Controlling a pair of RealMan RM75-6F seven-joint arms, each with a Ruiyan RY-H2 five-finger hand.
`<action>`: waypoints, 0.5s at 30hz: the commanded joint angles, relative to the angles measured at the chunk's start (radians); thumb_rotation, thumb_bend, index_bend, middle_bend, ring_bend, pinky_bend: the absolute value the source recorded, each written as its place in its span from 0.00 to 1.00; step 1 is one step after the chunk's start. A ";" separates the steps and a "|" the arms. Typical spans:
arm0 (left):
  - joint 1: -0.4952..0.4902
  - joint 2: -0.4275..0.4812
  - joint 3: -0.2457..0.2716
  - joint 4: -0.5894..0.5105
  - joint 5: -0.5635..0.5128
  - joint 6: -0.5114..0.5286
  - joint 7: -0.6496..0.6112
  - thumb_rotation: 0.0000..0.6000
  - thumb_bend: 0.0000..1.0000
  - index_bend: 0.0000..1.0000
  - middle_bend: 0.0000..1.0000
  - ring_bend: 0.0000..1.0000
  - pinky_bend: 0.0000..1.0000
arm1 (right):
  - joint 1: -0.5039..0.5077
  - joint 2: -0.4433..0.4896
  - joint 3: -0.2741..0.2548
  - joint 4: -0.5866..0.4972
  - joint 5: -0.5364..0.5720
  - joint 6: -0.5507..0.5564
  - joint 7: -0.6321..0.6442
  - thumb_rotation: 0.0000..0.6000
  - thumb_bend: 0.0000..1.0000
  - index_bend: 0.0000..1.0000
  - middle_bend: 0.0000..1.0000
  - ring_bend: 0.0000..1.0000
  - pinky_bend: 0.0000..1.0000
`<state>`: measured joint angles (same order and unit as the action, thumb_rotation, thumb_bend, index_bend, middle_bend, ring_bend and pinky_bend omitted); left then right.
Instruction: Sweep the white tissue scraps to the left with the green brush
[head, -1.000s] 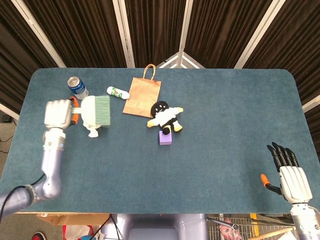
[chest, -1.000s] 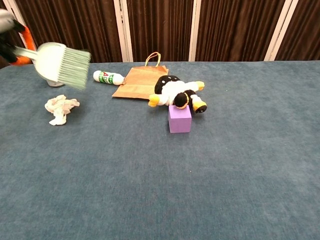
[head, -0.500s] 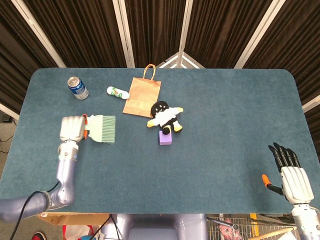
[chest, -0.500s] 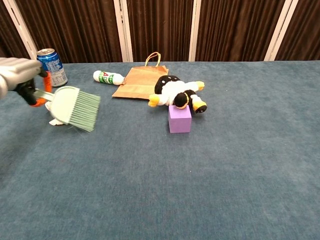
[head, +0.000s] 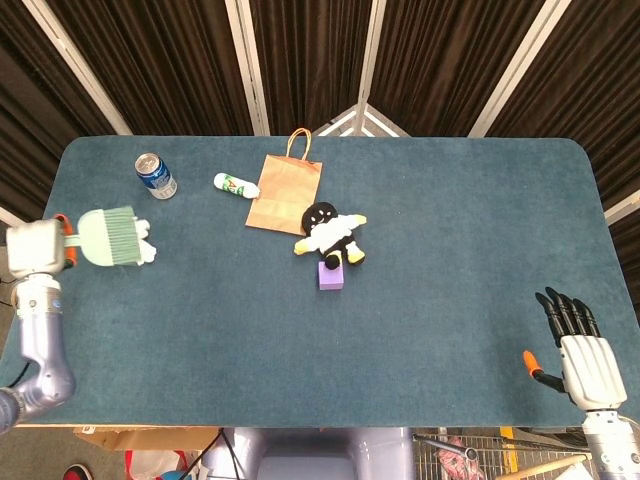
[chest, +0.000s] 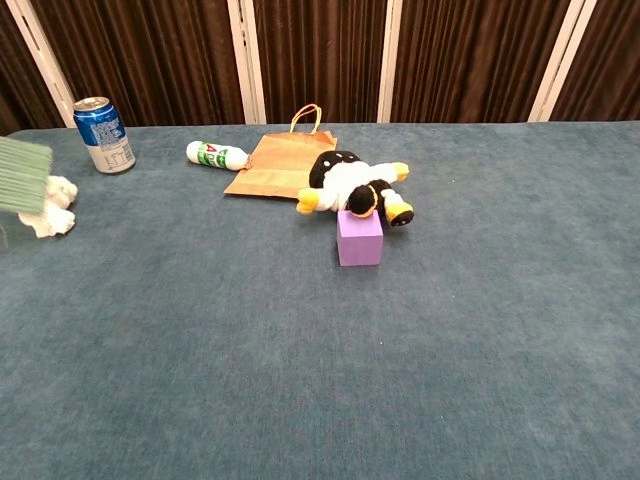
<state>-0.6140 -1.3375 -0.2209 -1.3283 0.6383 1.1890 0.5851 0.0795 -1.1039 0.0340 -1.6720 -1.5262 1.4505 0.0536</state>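
At the far left edge of the blue table (head: 420, 200), the left hand (head: 32, 250) is wrapped around the handle of the green brush (head: 108, 237). The brush lies with its long axis roughly left to right, handle toward the hand and bristles pointing right, and its bristle end sits against the white tissue scrap (head: 146, 250), which peeks out just beyond and below the bristles; in the chest view only the bristle tips and the crumpled scrap (chest: 50, 208) show at the frame's left border. Behind the scrap, well apart from it, stands a blue soda can (head: 155, 176), upright. Further right of the can lies a small white bottle (head: 236, 186) on its side, its end just beside a flat brown paper bag (head: 285, 192) with its handle pointing away. Touching the bag's near right corner sprawls a black-and-white plush toy (head: 331, 233), with a purple block (head: 331, 275) right against its near side. Far to the right, at the table's near corner, the right hand (head: 580, 348) holds nothing, fingers straight and slightly spread.
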 joint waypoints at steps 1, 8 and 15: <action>0.028 0.055 -0.050 -0.032 0.023 0.008 -0.086 1.00 0.83 0.81 1.00 1.00 1.00 | 0.001 -0.002 0.000 -0.001 -0.001 0.000 -0.004 1.00 0.36 0.00 0.00 0.00 0.04; 0.024 0.074 -0.060 -0.144 0.094 0.023 -0.109 1.00 0.83 0.81 1.00 1.00 1.00 | 0.005 -0.007 0.002 0.000 -0.001 -0.006 -0.009 1.00 0.36 0.00 0.00 0.00 0.04; 0.004 0.007 -0.020 -0.221 0.121 0.029 -0.044 1.00 0.83 0.80 1.00 1.00 1.00 | 0.008 -0.006 0.004 0.003 0.007 -0.012 -0.001 1.00 0.36 0.00 0.00 0.00 0.04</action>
<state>-0.6045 -1.3120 -0.2531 -1.5321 0.7483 1.2148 0.5310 0.0873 -1.1099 0.0380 -1.6693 -1.5195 1.4384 0.0518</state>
